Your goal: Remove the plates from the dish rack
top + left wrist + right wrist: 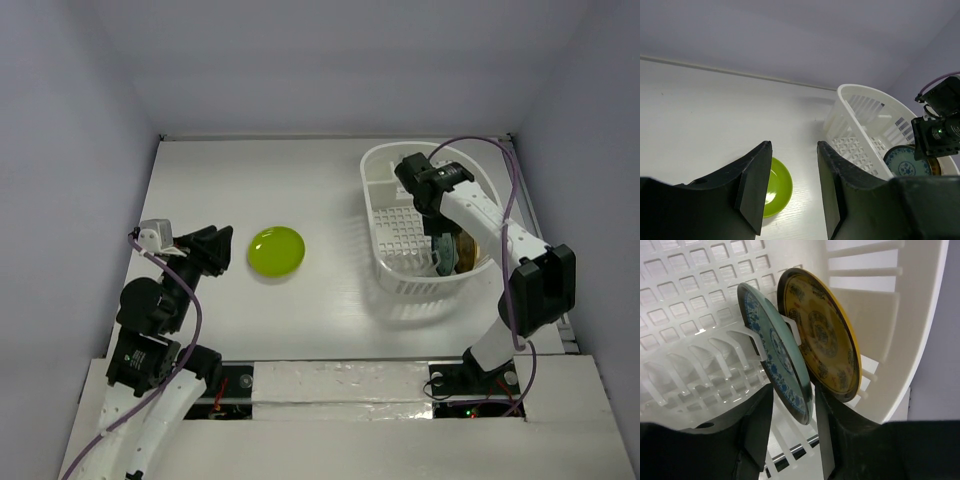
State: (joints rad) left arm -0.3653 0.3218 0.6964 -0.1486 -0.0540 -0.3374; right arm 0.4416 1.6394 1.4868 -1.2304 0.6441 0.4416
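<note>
My right end effector (pixel 793 390): apart, straddling the teal plate (pixel 775 345) in the dish rack (pixel 920 315), yellow plate (pixel 822 335) beside. My left end effector (pixel 795 147): apart, near lime plate (pixel 276 250) on bench (pixel 200 180).

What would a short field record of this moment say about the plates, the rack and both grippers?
out of rack: lime green plate, flat on the table, left of the dish rack
in rack: teal-blue plate and amber-yellow plate, on edge, side by side
left gripper: open, empty, near the lime green plate but apart from it
right gripper: open, inside the dish rack, one finger either side of the teal-blue plate's rim
other plates: none visible
</note>
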